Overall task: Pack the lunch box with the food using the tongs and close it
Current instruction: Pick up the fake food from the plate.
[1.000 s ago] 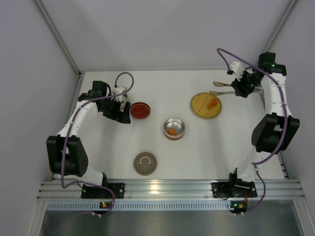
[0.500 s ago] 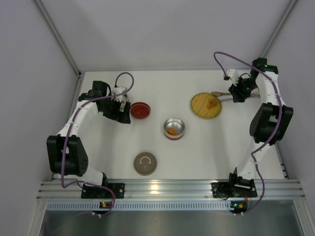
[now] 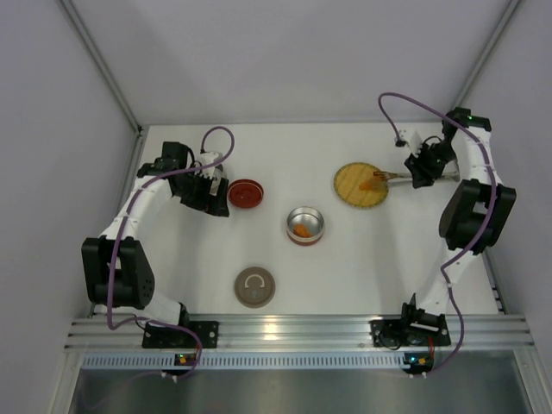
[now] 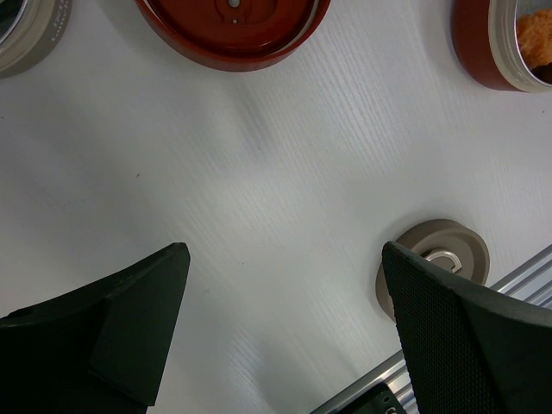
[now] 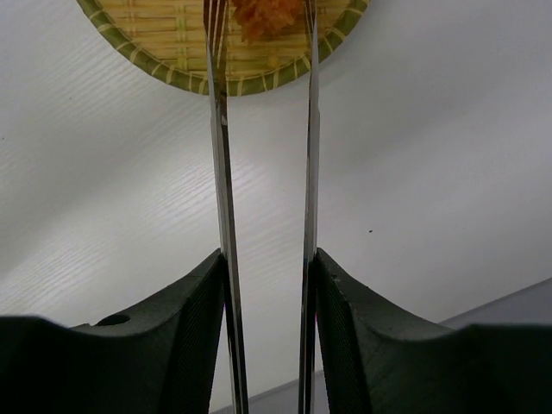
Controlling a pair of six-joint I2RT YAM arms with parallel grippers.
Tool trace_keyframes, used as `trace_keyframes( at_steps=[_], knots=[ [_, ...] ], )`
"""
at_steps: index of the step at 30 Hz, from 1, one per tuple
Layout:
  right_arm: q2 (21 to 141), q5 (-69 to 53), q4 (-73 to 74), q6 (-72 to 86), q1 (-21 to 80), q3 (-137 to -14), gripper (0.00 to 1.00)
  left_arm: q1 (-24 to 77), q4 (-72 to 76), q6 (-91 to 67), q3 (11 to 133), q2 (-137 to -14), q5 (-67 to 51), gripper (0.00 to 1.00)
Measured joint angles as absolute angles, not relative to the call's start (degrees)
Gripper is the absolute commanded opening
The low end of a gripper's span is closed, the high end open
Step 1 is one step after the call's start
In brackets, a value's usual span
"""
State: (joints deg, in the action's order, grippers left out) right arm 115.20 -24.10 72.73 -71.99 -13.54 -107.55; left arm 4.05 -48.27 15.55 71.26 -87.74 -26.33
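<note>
**R pincer squeezing tongs at the plate, L pincer wide and idle**

My view from the remote desk, L to R. The left gripper [image 4: 285,328] hangs w/ its black textured fingers spread as wide as they go and nothing between them, over the white, faintly grained table [image 3: 172,259]. Just beside it is a glossy red round lid [image 3: 245,193]. Nearer the rail lies a flat grey-brown round lid [image 3: 254,286] w/ a metal ring handle. At centre is a shiny round steel tin [image 3: 305,225] on a red base, w/ orange food inside.

Right of that is a round yellow woven-bamboo plate [image 3: 360,185] w/ a green-edged rim, carrying one rough orange chunk [image 5: 263,17]. The long slim silver metal tongs [image 5: 222,216] reach over the plate rim from the right. Their tips sit either side of the chunk, but I can't tell if it's pinched. The right gripper [image 5: 267,276] is partly closed, pads pressing both thin arms from outside, so it has hold of the tongs.
</note>
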Motion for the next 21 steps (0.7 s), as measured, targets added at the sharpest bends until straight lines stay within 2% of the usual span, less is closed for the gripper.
trace_keyframes(
  at_steps=[8, 21],
  knots=[
    [112.1, -23.4, 73.1, -72.7, -14.1, -101.9, 0.43, 4.1, -48.2, 14.9, 71.3, -87.7, -26.6, 0.98],
    [110.0, -23.2, 72.8, -70.3, -11.8, -100.8, 0.46, 4.1, -48.2, 14.9, 71.3, -87.8, -27.2, 0.98]
  ],
)
